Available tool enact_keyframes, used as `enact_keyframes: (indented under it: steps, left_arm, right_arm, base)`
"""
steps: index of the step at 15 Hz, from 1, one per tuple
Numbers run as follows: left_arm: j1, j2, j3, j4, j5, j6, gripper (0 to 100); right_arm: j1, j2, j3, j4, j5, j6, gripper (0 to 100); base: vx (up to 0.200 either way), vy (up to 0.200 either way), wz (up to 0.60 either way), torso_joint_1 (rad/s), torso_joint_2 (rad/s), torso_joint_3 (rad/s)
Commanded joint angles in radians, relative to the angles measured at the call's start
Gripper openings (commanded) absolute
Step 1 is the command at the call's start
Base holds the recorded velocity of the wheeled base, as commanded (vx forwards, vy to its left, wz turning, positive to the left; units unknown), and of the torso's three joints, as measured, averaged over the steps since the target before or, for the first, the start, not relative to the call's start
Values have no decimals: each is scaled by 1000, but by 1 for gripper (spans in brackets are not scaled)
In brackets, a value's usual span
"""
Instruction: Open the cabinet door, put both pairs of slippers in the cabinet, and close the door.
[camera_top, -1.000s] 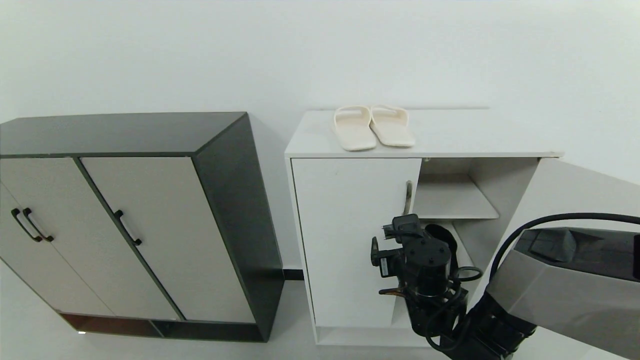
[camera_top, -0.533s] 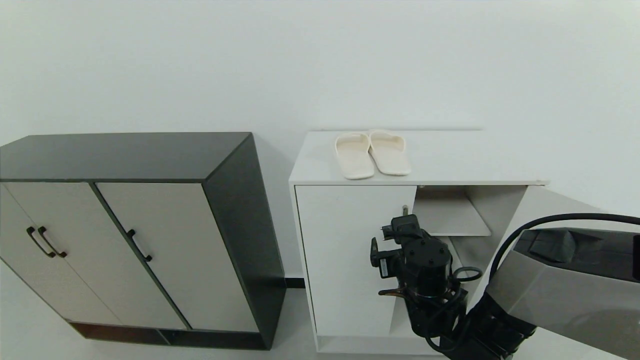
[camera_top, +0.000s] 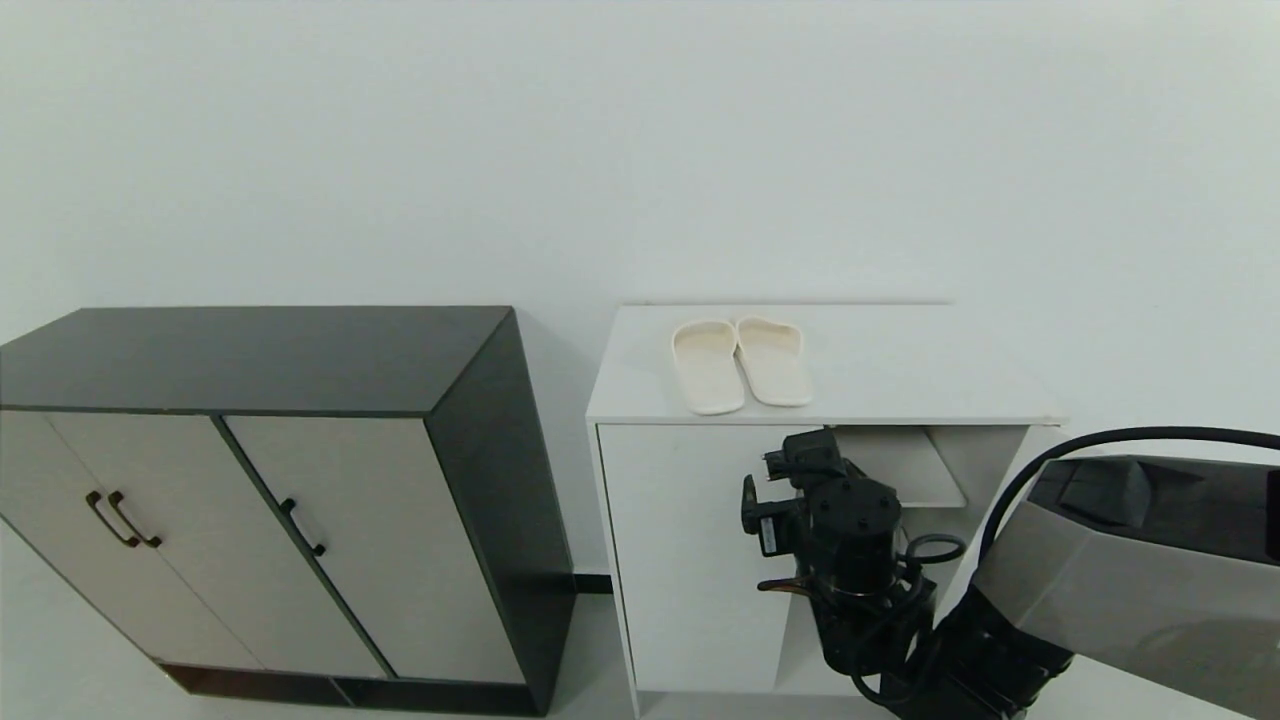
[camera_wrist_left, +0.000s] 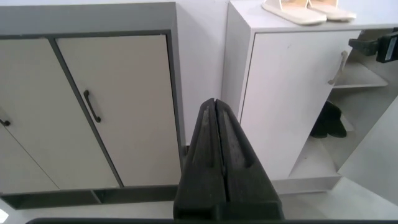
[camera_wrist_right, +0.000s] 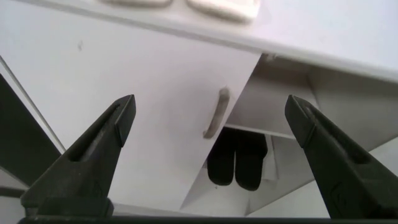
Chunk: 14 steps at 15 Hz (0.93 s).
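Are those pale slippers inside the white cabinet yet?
No, the pale slippers lie side by side on top of the white cabinet, not inside it.

No text, number or sign can be read on the white cabinet or the slippers. A small label on the right arm is too small to read.

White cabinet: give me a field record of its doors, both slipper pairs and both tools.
left door: shut
right door: open
cream slippers: side by side on top of the white cabinet
black slippers: inside the cabinet, low down
left tool: shut, empty
right tool: open, empty, before the cabinet front
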Motion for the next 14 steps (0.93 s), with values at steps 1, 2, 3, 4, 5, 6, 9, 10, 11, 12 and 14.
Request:
enact_keyframes:
  steps: [1, 2, 3, 4, 5, 6, 9, 10, 11, 12, 14]
  left_arm:
    - [0, 0, 0, 0, 0, -1, 0]
    - [0, 0, 0, 0, 0, -1, 0]
    - [0, 0, 0, 0, 0, 1, 0]
    - [0, 0, 0, 0, 0, 1, 0]
    - [0, 0, 0, 0, 0, -1, 0]
    - [0, 0, 0, 0, 0, 1, 0]
    - [0, 0, 0, 0, 0, -1, 0]
    - [0, 0, 0, 0, 0, -1, 0]
    - [0, 0, 0, 0, 0, 1, 0]
    - [0, 0, 0, 0, 0, 1, 0]
    - [0, 0, 0, 0, 0, 1, 0]
  right_arm:
    - [1, 0, 1, -3, 1, 0, 100]
    - [1, 0, 1, -10, 3, 0, 100]
    - [-1, 2, -2, -23, 4, -1, 100]
    - [-2, 2, -3, -24, 4, -1, 100]
    - [-2, 2, 0, -26, 6, -1, 100]
    - [-6, 2, 0, -29, 9, -1, 100]
    - [-12, 0, 0, -79, 41, -34, 100]
    - [-19, 0, -8, -99, 41, -69, 100]
    - [-21, -7, -28, -90, 40, -83, 100]
    - [-21, -33, -57, -50, 38, -84, 100]
    - [-19, -116, -83, 112, 40, -77, 100]
  base:
    - [0, 0, 0, 227, -535, -290]
    - [0, 0, 0, 212, -461, -251]
    - [0, 0, 0, 193, -417, -227]
    - [0, 0, 0, 178, -398, -217]
    - [0, 0, 0, 168, -393, -212]
    - [0, 0, 0, 110, -261, -124]
    - [0, 0, 0, 12, -25, -14]
    - [0, 0, 0, 0, 0, 0]
    - [0, 0, 0, 0, 0, 0]
    - [0, 0, 0, 0, 0, 0]
    - [0, 0, 0, 0, 0, 0]
